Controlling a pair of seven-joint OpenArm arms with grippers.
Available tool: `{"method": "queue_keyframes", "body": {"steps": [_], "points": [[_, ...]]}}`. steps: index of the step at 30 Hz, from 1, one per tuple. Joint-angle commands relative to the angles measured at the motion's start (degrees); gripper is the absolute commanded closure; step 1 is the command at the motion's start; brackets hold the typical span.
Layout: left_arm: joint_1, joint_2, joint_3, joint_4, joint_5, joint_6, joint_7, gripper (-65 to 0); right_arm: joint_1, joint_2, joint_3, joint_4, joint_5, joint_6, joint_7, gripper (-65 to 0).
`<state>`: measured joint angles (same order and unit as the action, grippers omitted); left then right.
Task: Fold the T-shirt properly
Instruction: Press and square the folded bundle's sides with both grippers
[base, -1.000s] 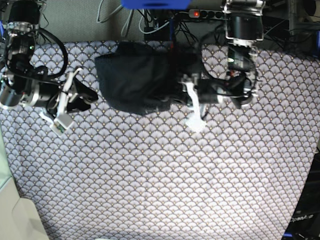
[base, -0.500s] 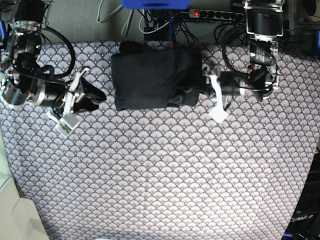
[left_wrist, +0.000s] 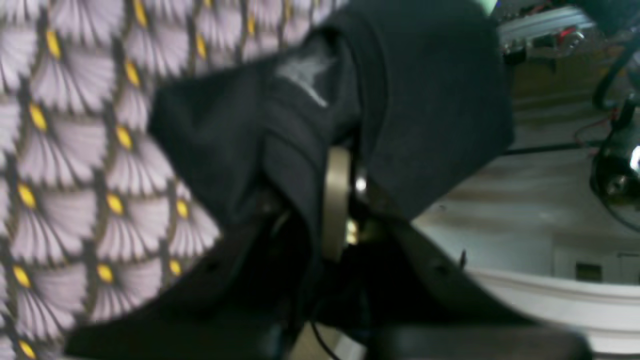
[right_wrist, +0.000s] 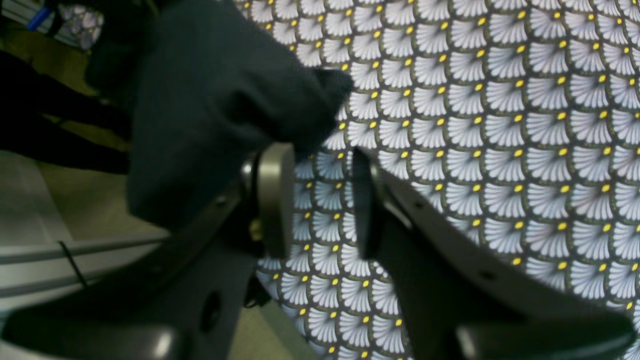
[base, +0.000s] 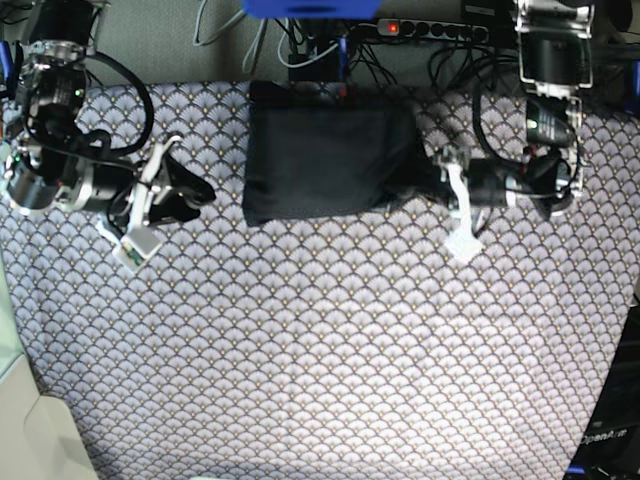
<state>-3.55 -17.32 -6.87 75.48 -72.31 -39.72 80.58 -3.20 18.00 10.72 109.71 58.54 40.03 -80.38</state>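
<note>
Folded dark charcoal cloth T-shirt (base: 325, 160) on scallop-patterned worktop (base: 330, 350) | left gripper (base: 418, 182) jaws clamp its edge | right gripper (base: 200, 192) jaws parted, empty

Left gripper (left_wrist: 345, 200) clamped, right gripper (right_wrist: 315, 200) parted.

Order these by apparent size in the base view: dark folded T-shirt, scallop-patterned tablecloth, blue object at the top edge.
1. Scallop-patterned tablecloth, by far the largest.
2. Dark folded T-shirt.
3. Blue object, smallest, though the frame cuts it off.
</note>
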Motion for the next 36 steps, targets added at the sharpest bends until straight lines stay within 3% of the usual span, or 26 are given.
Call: {"method": "queue_keyframes", "body": {"steps": [1,7,14,21,27,36], "points": [[-1.06,-0.66,-0.29,0.78,-1.40,-0.28,-0.58,0.0,0.52,-0.02,0.05,0.93,1.63,-0.03,0.86,-21.2],[-2.21,-0.48,-0.38,-3.61,2.20,-0.28,-0.58,0.0,0.34,-3.10,-2.06,0.93,1.63,-0.03,0.86,-19.9],[-2.21,0.22,-0.12,-5.37,3.96,-0.28,-0.58,0.0,-0.01,-8.11,-3.47,0.93,1.63,-0.03,0.86,-3.2],[-2.47,1.01,-0.12,-5.46,3.96,-0.28,-0.58,0.0,0.17,-11.01,-6.19,0.93,1.63,-0.03,0.86,-2.6],[-2.47,1.10,-0.03,-5.46,3.79,-0.28,-0.58,0.0,-0.27,-11.80,-8.13,0.57,1.37,-0.03,2.36,-2.6],[-2.47,1.10,-0.03,-5.37,3.70,-0.28,-0.58,0.0,-1.33,-8.72,-8.83,-11.47,1.37,-0.03,8.25,-2.6]]}}
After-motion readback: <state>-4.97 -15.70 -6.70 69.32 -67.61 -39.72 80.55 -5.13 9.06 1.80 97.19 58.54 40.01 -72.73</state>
